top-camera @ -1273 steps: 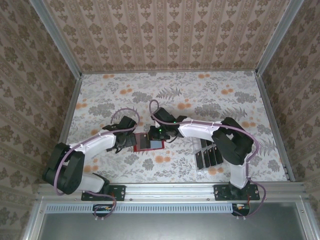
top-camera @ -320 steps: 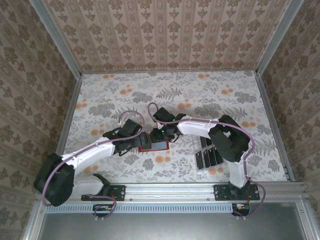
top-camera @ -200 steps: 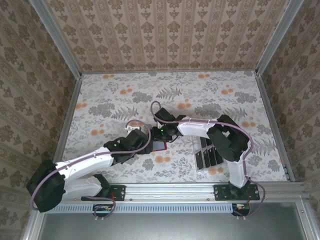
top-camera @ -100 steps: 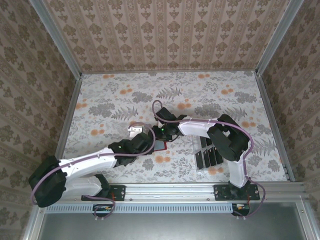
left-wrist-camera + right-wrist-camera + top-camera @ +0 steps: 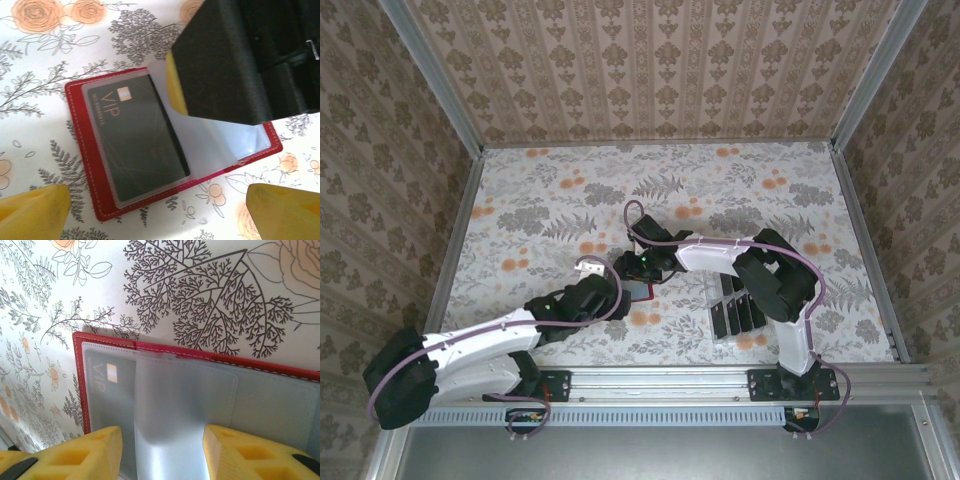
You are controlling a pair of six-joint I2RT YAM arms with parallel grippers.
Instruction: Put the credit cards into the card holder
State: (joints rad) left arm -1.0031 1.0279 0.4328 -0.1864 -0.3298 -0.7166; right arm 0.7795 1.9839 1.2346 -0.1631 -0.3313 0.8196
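HOLDER: card holder (image 5: pixel 91 167) open on counter (image 5: pixel 770 200), one credit card (image 5: pixel 137 145) in left pocket, others in tray (image 5: pixel 712 300) at right | RIGHT: end effector (image 5: pixel 159 445) part open around lifted clear leaf (image 5: pixel 170 405) | LEFT: end effector (image 5: pixel 159 212) hovers wide open, empty | RISK: loose leaf dropping (shutting the pocket), or tug dragging holder askew | CHANGE: left end effector now over holder, no longer at its left edge

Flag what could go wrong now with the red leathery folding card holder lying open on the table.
1. The lifted clear plastic sleeve rests against the right gripper; it is not pinched, so it may slip and flop back down.
2. The left gripper hangs open above the red leathery folding card holder, apparently not pinning it, so a tug on the sleeve could drag it and the black VIP card inside.
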